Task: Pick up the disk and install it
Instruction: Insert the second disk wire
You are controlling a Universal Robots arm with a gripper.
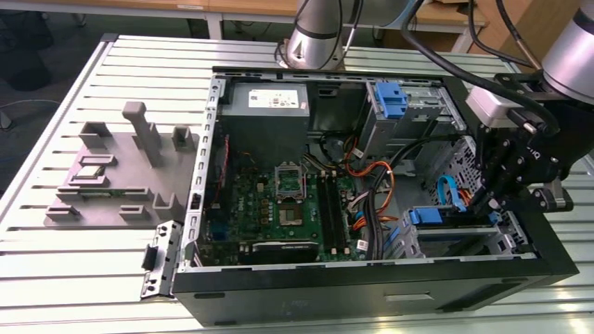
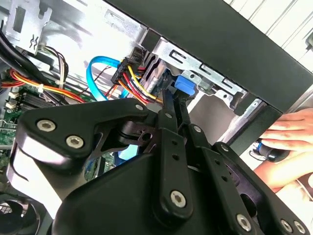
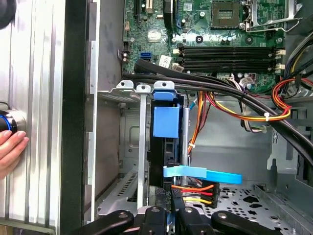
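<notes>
Slatted metal tabletop [image 1: 111, 264] carries an open computer case [image 1: 371, 292]. Inside its drive cage [image 3: 122, 147], the end effector [image 2: 172, 105] has its 2 fingers pressed together on the disk [image 3: 165, 122], standing edge-on in the cage slot.

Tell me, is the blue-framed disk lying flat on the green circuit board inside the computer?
Not quite. The disk is inside the computer, but it is not lying on the green circuit board. It sits edge-on in a slot of the metal drive cage, as the first wrist view shows.
</notes>
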